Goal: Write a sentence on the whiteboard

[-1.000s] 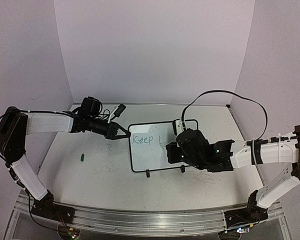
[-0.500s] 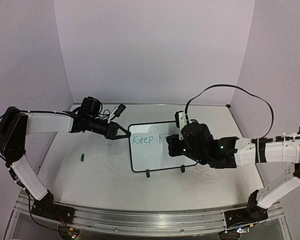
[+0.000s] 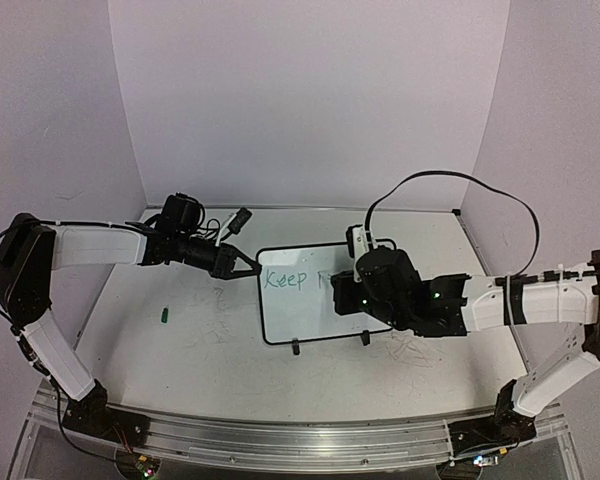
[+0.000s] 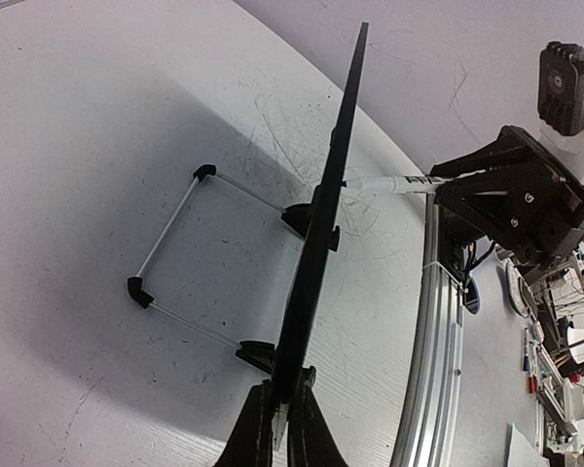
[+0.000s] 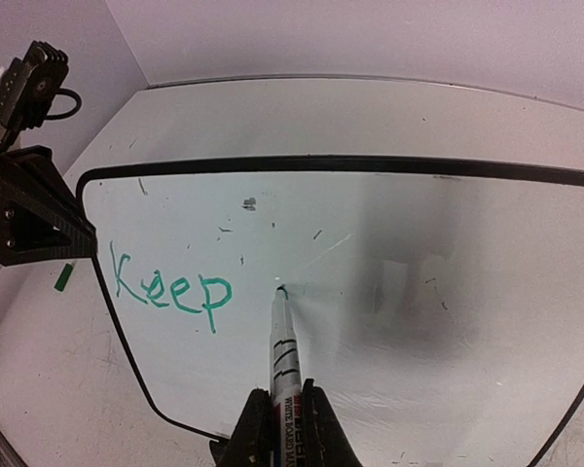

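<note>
Small rectangular white whiteboard with thin black rim stood propped mid-bench on black feet. Left tool was pinched shut on its left edge. Right tool clamped a white marker pen, tip touching the board just right of the green handwritten sentence, reading only "Keep". Right wrist hid the board's right half from above. Small green cap lay on the scribbled white bench, well left.

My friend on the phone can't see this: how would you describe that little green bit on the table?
Find the whiteboard standing mid-table. Left of it, past faint grey scribbles, the green bit lies alone on the table. It is a tiny loose piece, unlike the green word on the board.
</note>
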{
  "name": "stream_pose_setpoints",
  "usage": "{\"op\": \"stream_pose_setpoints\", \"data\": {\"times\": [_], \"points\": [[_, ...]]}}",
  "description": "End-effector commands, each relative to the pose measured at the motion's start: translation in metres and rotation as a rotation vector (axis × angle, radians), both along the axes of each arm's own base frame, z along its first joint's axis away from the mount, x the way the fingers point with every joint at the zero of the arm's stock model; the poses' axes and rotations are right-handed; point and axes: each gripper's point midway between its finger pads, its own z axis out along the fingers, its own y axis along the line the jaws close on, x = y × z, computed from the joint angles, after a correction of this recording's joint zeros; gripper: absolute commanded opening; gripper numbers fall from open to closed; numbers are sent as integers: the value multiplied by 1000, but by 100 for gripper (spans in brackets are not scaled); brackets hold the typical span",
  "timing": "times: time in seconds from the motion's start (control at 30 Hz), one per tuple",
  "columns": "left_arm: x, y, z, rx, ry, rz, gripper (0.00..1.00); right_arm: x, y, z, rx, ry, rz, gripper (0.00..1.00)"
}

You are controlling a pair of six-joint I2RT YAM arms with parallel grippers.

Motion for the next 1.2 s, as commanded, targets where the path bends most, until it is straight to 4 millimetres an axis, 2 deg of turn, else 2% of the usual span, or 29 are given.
{"op": "stream_pose_setpoints", "data": {"times": [0.0, 0.63, 1.17], "points": [[-6, -1, 19, -19, -25, -14, 0, 12, 1, 18, 29, -43, -53, 0], [-6, -1, 19, -18, -22, -15, 0, 8, -23, 10, 2, -15, -122, 0], [-6, -1, 18, -19, -21, -17, 0, 0, -22, -1, 26, 32, -102, 0]]}}
